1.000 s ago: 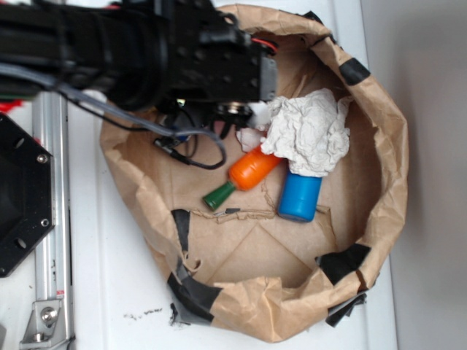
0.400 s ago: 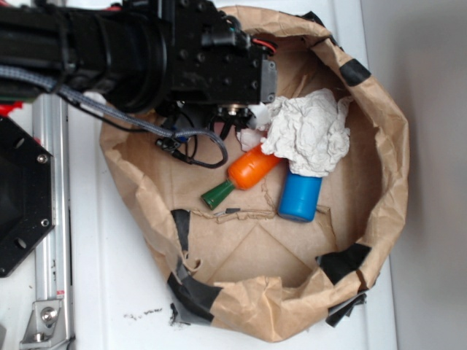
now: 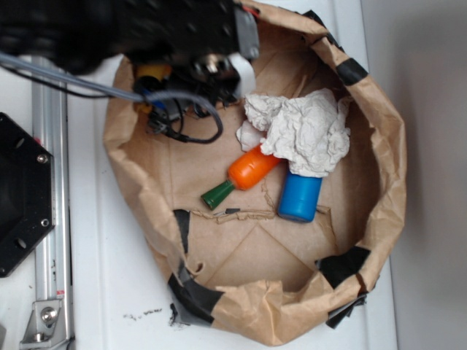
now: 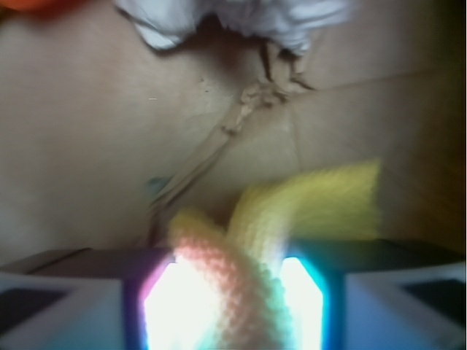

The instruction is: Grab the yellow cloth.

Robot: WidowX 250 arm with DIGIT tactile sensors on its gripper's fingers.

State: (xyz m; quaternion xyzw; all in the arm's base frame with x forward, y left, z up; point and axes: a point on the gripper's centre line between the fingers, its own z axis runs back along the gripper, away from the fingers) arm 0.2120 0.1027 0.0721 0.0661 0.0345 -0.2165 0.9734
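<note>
Pincer (image 4: 232,306) clamped on the yellow cloth (image 4: 292,211), seen in wrist view: bright yellow knit, folded, one flap sticking out to the right, blurred, pinched part washed out by glare. Cloth hangs above the brown paper bag (image 3: 383,211) floor. In the exterior view only a yellow bit shows under the arm, top left. White crumpled wad (image 3: 303,131), orange carrot (image 3: 244,175), blue cylinder (image 3: 299,197) lie mid-bag.

A paper bag (image 3: 379,219) lies open on the counter (image 3: 102,292). Inside it, a crumpled wad (image 3: 306,131) sits toward 2 o'clock, resting on a toy carrot (image 3: 244,173) at centre and a cylinder (image 3: 299,197) at its 3 o'clock. The gripper (image 3: 219,69) hangs at 11 o'clock, the cloth (image 4: 292,211) caught between its fingers (image 4: 73,313).
</note>
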